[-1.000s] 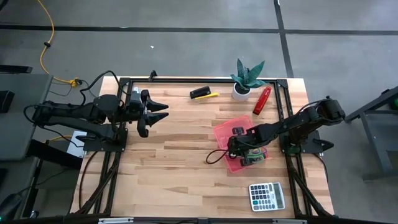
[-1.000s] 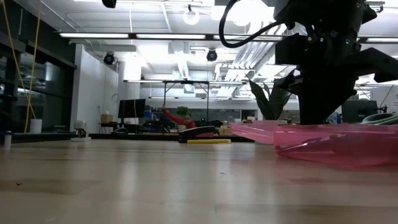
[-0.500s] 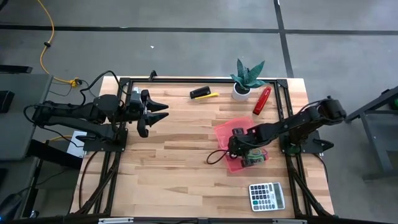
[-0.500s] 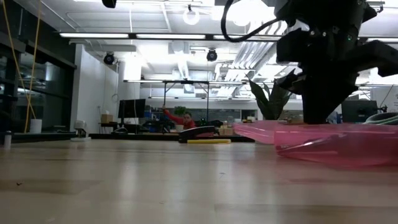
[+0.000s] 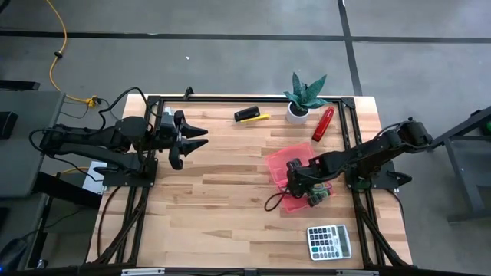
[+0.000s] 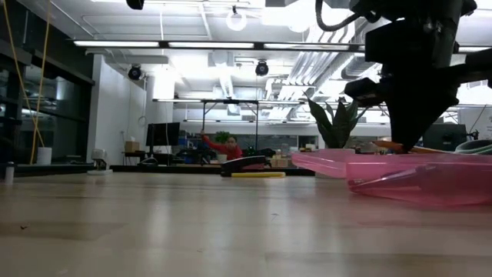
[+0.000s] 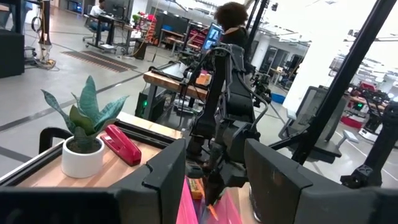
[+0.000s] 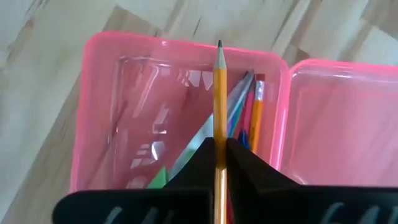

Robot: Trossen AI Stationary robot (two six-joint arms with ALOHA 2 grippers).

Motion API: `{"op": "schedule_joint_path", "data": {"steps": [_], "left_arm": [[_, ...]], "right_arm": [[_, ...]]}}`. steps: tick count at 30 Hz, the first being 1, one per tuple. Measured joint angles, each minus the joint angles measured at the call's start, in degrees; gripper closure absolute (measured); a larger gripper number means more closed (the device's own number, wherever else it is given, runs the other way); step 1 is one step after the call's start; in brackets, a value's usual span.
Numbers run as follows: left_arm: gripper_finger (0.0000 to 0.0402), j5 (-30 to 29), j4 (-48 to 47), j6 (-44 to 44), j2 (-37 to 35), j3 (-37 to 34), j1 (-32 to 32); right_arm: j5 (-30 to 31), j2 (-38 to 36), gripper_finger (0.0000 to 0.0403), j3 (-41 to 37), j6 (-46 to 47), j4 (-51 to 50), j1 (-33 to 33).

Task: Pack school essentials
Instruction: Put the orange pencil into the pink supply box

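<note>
Right wrist view shows the right end effector (image 8: 219,146) clamped tight on a yellow pencil (image 8: 219,93), pointing it along the pink tray (image 8: 99,112), probably to lay it beside the other pencils.

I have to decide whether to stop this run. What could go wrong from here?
The right gripper pinches a yellow pencil around its middle, tip out over the pink tray. Released from there, it may land across the pencils already inside or catch the rim. The thin tray also looks light; a nudge could shift it. The left gripper waits far off, open.
</note>
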Motion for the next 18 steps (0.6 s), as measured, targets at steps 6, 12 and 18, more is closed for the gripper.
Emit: {"op": "schedule_joint_path", "data": {"steps": [6,12,18], "left_arm": [[0.0249,0.01,0.0,-0.02,0.0,0.0,0.0],[0.0249,0.01,0.0,-0.04,0.0,0.0,-0.01],[0.0249,0.01,0.0,-0.06,0.0,0.0,0.0]], "right_arm": [[0.11,0.0,0.0401,0.0,-3.64,-2.83,-0.04],[-0.74,0.0,0.0402,0.0,-2.53,-0.23,-0.04],[-1.43,0.53,0.0402,0.0,-2.21,1.37,-0.04]]}}
